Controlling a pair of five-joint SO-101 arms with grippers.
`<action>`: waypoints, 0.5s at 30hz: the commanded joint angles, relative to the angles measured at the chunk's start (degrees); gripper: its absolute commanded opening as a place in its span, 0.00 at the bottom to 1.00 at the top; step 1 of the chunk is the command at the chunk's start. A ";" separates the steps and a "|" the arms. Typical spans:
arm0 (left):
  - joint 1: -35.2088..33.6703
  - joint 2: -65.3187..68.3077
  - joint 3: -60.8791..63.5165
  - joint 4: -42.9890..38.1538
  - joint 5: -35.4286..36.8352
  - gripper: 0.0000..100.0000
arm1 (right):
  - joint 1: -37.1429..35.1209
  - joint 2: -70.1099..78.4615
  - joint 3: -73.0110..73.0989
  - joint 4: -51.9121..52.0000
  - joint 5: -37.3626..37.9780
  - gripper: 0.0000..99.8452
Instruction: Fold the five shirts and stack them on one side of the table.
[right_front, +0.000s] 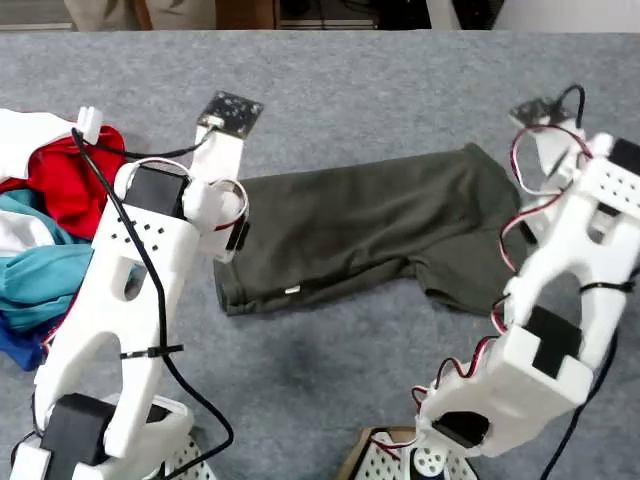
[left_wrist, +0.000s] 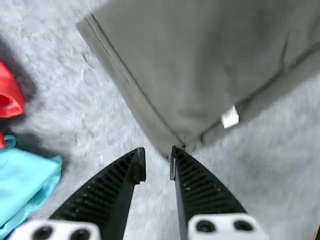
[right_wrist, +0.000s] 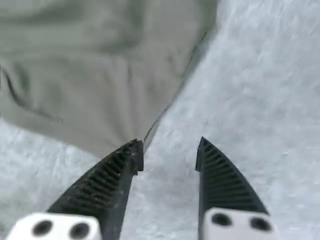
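Left fingers (left_wrist: 112, 187) narrowly apart at hem corner of olive shirt (right_front: 380, 225); right fingers (right_wrist: 220, 175) partly open at its opposite edge. Shirt pile (right_front: 45, 240) at counter (right_front: 330, 90) side.

Left gripper (left_wrist: 157, 164): fingers slightly apart, tips just at the olive shirt's corner.
Olive shirt (left_wrist: 210, 65): flat on the grey table (left_wrist: 65, 75).
White tag (left_wrist: 230, 118): on the olive shirt's edge.
Red shirt (left_wrist: 9, 97), teal shirt (left_wrist: 22, 185): side by side, apart from the olive shirt.
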 joint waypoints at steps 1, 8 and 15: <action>-0.44 1.01 1.58 -6.33 3.34 0.10 | 1.98 -3.47 5.85 -1.14 0.79 0.05; -0.53 6.55 3.16 -10.73 3.60 0.10 | 2.07 -3.03 22.20 -22.07 -1.05 0.07; -0.62 11.12 2.64 -11.08 3.60 0.10 | 3.03 0.04 23.16 -29.45 -0.53 0.09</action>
